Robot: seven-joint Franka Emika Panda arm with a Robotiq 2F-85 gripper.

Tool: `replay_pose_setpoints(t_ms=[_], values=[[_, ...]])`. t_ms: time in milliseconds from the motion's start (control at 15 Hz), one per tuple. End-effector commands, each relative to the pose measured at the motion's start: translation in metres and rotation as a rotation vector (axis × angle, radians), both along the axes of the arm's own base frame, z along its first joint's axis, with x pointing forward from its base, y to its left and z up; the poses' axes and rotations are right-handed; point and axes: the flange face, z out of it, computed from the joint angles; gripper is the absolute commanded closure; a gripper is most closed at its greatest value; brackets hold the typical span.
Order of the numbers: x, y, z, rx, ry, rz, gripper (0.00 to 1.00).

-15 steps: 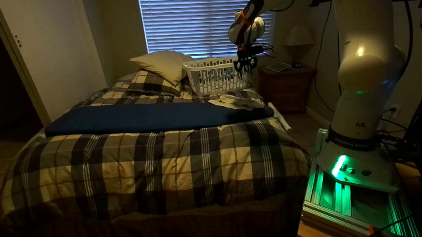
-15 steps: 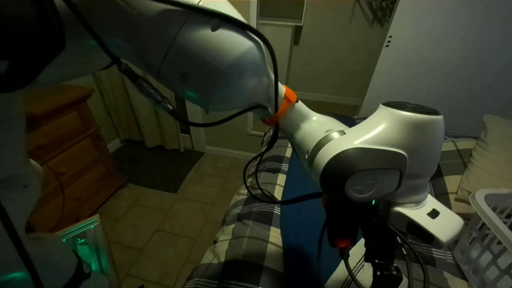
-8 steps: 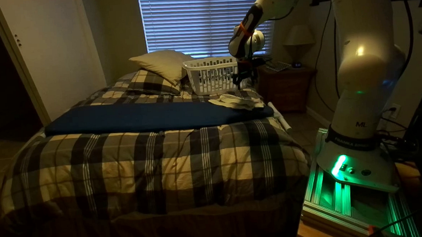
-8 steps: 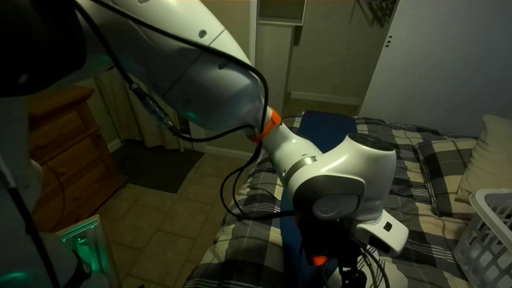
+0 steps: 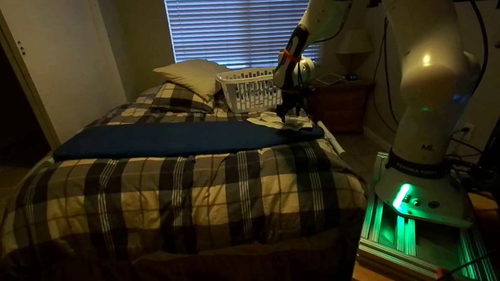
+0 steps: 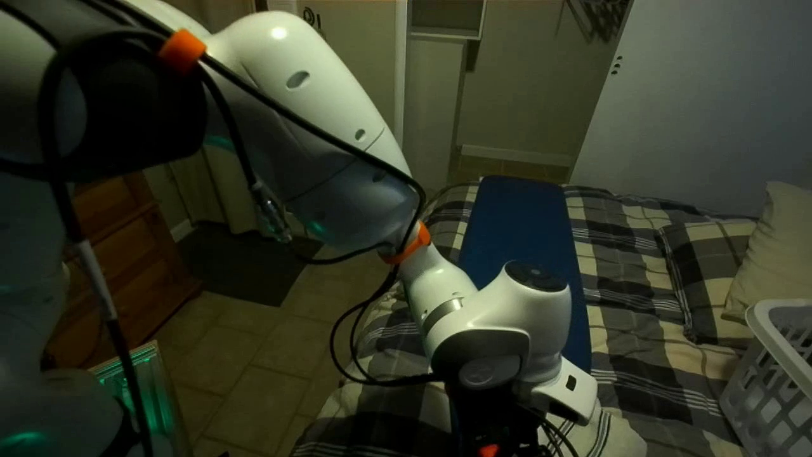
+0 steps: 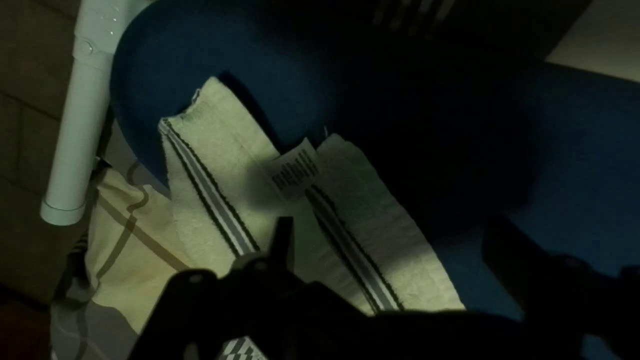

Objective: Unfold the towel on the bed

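Note:
The towel (image 5: 264, 121) is cream-white with dark and grey stripes. It lies folded and rumpled across the right end of a long dark blue cloth surface (image 5: 156, 139) on the plaid bed (image 5: 201, 190). In the wrist view the towel (image 7: 215, 150) shows two overlapping layers and a printed label. My gripper (image 5: 290, 115) is low over the towel in an exterior view. In the wrist view the gripper (image 7: 392, 230) is open, its fingers wide apart with the towel's edge between them in the picture. I cannot tell whether the fingertips touch it. In an exterior view the arm hides part of the towel (image 6: 618, 438).
A white laundry basket (image 5: 252, 93) stands on the bed behind the towel, close to the arm. A pale pillow (image 5: 195, 77) lies left of it. A white tube (image 7: 80, 130) sticks out beside the blue surface's rounded end. A nightstand (image 5: 338, 106) stands beyond the bed.
My gripper has come down from beside the basket to just over the towel. In an exterior view the arm has shifted down and left, away from the basket. The towel looks unmoved.

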Motion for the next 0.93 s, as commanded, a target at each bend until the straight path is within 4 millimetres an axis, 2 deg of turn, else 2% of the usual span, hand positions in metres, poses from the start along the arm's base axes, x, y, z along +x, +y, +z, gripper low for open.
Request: replay_pose_setpoints(t_ms=[0, 133, 200, 267, 333, 400, 467, 533, 600, 867], values=[[-0.004, -0.002, -0.023, -0.001, -0.01, 0.054, 0.34], [-0.005, -0.004, -0.034, -0.001, -0.008, 0.08, 0.48], [-0.007, -0.005, -0.039, -0.002, -0.004, 0.09, 0.27], [-0.007, -0.006, -0.044, -0.004, -0.002, 0.1, 0.12], [-0.008, -0.007, -0.049, -0.005, 0.002, 0.11, 0.1], [-0.009, -0.008, -0.052, -0.009, 0.002, 0.121, 0.04], [-0.009, -0.009, -0.055, -0.013, 0.0, 0.133, 0.48], [-0.01, -0.01, -0.058, -0.016, -0.001, 0.143, 0.44], [-0.01, -0.01, -0.06, -0.019, -0.005, 0.153, 0.46], [-0.007, -0.01, -0.061, -0.027, -0.017, 0.187, 0.75]])
